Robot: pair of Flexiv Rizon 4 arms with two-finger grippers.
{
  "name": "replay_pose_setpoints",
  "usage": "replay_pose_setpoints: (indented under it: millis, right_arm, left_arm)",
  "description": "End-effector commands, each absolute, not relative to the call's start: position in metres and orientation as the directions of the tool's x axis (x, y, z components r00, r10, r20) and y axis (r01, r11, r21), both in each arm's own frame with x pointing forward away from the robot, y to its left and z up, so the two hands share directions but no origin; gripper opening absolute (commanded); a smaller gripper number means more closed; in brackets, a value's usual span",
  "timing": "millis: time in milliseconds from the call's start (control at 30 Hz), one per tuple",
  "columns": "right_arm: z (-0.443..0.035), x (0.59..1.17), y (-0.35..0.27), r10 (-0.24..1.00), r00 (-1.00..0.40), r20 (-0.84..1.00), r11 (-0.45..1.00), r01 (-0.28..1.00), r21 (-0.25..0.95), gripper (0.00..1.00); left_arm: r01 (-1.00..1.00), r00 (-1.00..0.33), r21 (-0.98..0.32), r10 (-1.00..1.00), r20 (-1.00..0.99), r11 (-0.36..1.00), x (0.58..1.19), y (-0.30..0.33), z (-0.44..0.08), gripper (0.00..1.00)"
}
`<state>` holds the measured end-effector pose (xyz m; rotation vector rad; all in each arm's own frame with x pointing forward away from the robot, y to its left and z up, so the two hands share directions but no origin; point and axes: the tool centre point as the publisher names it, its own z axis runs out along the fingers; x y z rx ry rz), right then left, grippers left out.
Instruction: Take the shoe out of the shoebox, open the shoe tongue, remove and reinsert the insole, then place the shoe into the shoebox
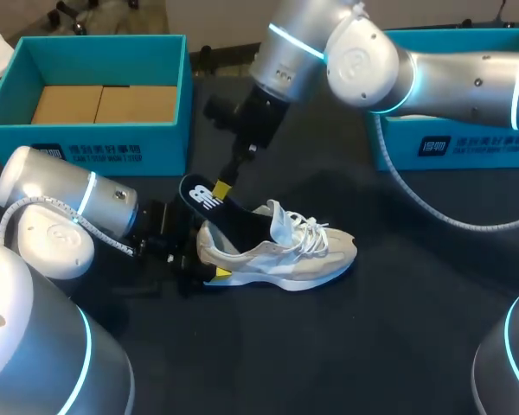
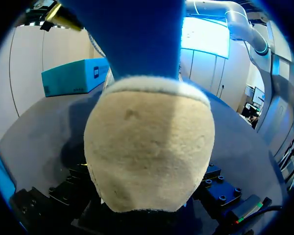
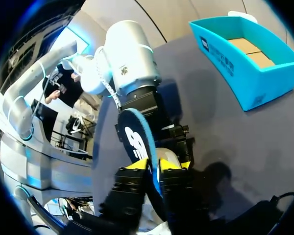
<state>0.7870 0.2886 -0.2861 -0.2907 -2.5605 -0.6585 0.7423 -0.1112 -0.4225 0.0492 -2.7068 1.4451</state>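
A beige and white shoe (image 1: 294, 255) stands upright on the dark table, toe to the right, laces loose. My left gripper (image 1: 209, 254) is at its heel, fingers on either side of it; the heel (image 2: 149, 147) fills the left wrist view. A dark insole (image 1: 212, 203) sticks up and back out of the shoe's opening. My right gripper (image 1: 222, 188) comes down from above and pinches the insole's raised end. In the right wrist view its yellow tips (image 3: 154, 165) sit close on both sides of the insole (image 3: 134, 134).
An open teal shoebox (image 1: 86, 41) with a cardboard insert stands at the back left, also seen as the teal box (image 3: 245, 83) in the right wrist view. A second teal box (image 1: 467, 143) sits at the back right under my right arm.
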Motion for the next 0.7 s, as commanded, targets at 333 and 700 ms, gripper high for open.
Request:
replay_pose_setpoints:
  millis: [333, 700]
  right_arm:
    - [-0.289, 0.781, 0.275, 0.123, -0.847, 0.517, 0.825, 0.377, 0.421, 1.00]
    - [-0.294, 0.771, 0.269, 0.148, -0.798, 0.584, 0.793, 0.449, 0.412, 1.00]
  left_arm:
    - [-0.063, -0.997, -0.826, 0.006, 0.080, 0.560, 0.742, -0.112, -0.423, 0.00]
    - [-0.063, -0.997, -0.826, 0.006, 0.080, 0.560, 0.742, -0.112, -0.423, 0.00]
